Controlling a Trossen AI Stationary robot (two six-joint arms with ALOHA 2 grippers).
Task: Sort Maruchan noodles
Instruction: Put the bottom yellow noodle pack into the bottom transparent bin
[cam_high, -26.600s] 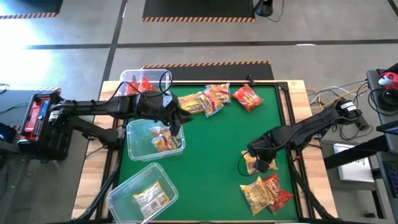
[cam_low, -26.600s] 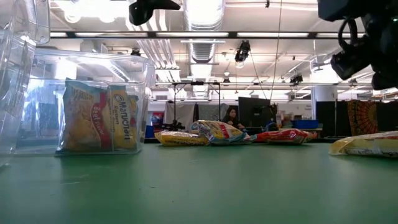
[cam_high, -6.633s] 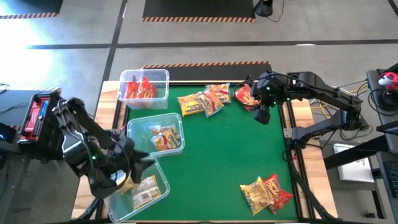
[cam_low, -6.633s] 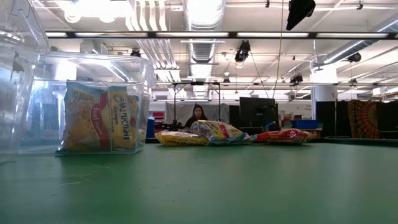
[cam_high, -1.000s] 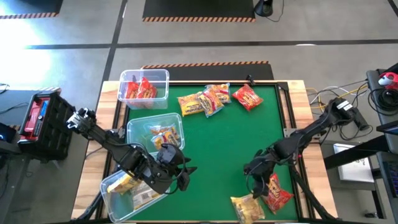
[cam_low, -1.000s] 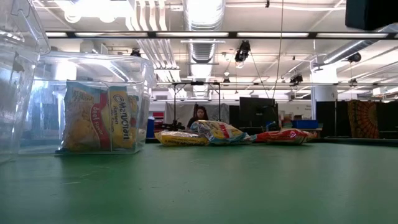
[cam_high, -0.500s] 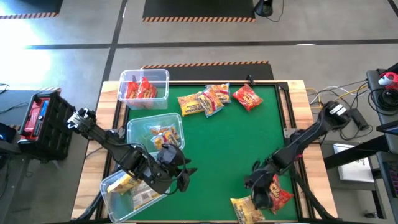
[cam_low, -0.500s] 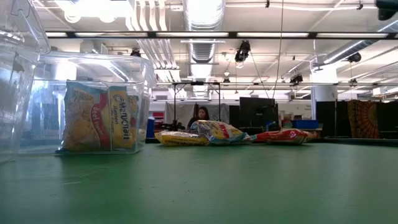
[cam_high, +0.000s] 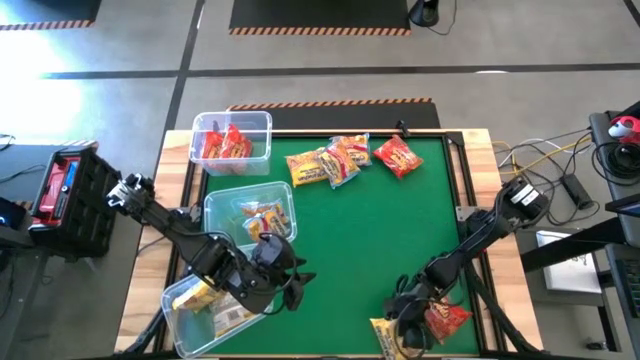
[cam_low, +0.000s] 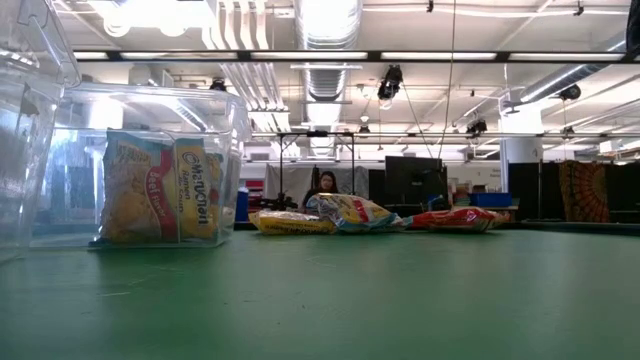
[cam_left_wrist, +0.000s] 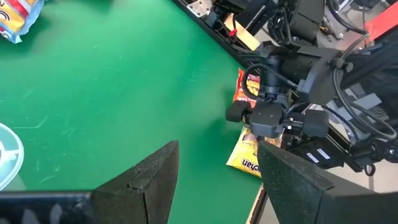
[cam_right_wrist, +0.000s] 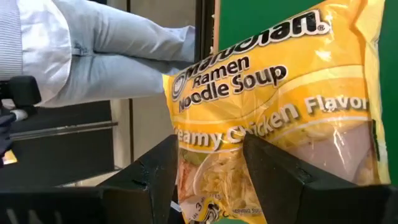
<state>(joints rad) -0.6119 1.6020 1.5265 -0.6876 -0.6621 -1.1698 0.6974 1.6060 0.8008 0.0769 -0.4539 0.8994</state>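
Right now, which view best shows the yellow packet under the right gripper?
The right wrist view: the yellow packet fills it, label readable, between the right gripper fingers. High and left wrist views show it small at the table's edge; the low view misses it.

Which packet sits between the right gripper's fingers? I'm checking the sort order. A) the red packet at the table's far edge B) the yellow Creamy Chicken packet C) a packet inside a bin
B: the right gripper straddles the yellow Creamy Chicken packet, its fingers on either side, at the table's near right edge.
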